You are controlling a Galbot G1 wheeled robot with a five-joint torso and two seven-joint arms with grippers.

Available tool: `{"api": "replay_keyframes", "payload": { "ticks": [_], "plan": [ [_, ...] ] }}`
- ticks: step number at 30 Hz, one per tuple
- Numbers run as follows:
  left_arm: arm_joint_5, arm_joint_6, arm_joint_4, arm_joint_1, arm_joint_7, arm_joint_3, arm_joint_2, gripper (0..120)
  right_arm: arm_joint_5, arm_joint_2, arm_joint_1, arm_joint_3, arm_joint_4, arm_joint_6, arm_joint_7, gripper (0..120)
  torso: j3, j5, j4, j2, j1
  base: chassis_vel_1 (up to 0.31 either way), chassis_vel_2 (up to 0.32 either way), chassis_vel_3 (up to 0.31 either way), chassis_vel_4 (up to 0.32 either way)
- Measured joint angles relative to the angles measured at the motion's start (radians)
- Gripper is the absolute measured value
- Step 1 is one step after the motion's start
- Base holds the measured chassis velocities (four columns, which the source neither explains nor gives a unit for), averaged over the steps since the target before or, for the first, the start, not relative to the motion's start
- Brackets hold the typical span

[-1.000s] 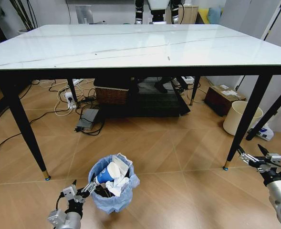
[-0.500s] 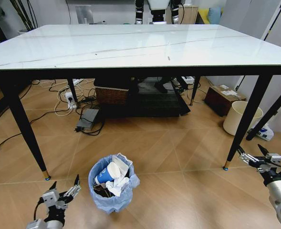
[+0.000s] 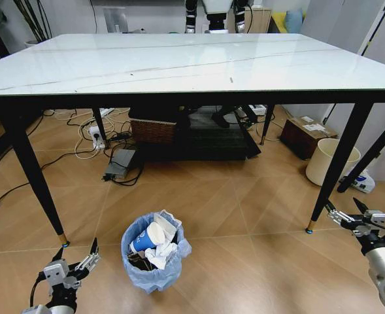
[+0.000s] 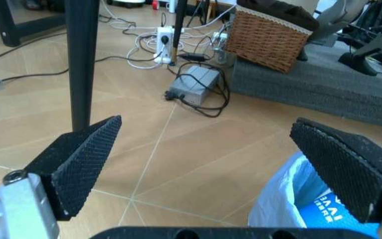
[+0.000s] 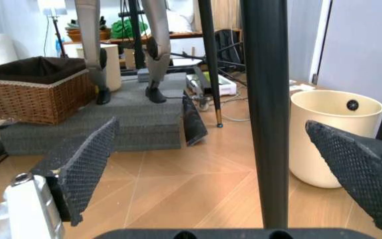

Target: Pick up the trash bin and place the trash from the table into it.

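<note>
- The bench (image 3: 179, 62) is your biggest thing: a glossy white marble-look slab with thin grey veins on slim black legs, hard and slick.
- The trash bin (image 3: 154, 269) stands on the wooden floor in front of the bench. It is small, round and lined with a crinkled light-blue bag. Judge it light but soft-skinned, so take the stiff rim rather than the slippery loose plastic.
- The trash (image 3: 154, 243) sits inside it: a blue-and-white paper cup and crumpled white paper, light and crushable.
- Your left gripper (image 3: 76, 260) hovers just beside the bin, jaws wide and holding nothing.
- Your right gripper (image 3: 349, 216) waits well apart by the bench leg, jaws wide too.
</note>
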Motion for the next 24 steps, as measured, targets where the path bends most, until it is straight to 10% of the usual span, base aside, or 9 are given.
{"api": "replay_keyframes", "payload": {
  "ticks": [24],
  "plan": [
    [-0.003, 0.001, 0.003, -0.002, -0.001, 0.002, 0.0, 100, 0.0, 0.0, 0.0, 0.0, 0.0, 0.0, 0.0, 100, 0.0, 0.0, 0.0, 0.0, 0.0, 0.0, 0.0, 0.0, 0.0]
  ]
}}
